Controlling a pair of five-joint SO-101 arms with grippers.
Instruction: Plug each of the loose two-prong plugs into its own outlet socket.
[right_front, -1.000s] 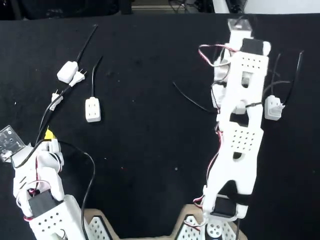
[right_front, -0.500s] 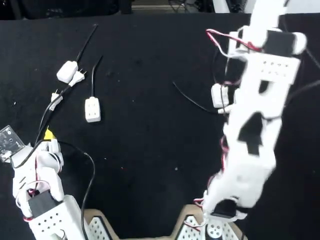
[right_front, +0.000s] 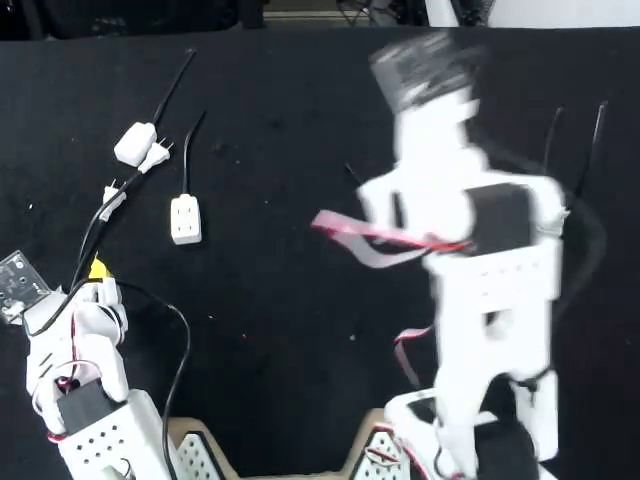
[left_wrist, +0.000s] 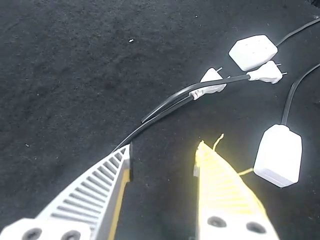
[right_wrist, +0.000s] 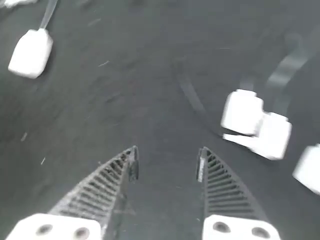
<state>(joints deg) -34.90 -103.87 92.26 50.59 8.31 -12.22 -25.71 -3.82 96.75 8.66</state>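
Left gripper (left_wrist: 162, 150): low at the table's left edge, fingers apart, nothing between them; unmoved since a second ago.
First plug (right_front: 112, 195): loose on the black table (right_front: 280, 120), just ahead of that gripper.
Second plug (right_front: 158, 155): just beside the oblong socket (right_front: 134, 143), prongs outside it.
Square socket (right_front: 185, 218): lying alone, near both plugs.
Right gripper (right_wrist: 167, 155): fingers apart, empty. Its arm (right_front: 480, 260), stretched flat a second ago, has reared up and back, blurred.
White pieces (right_wrist: 255, 125): beyond that gripper, probably a socket and plug.
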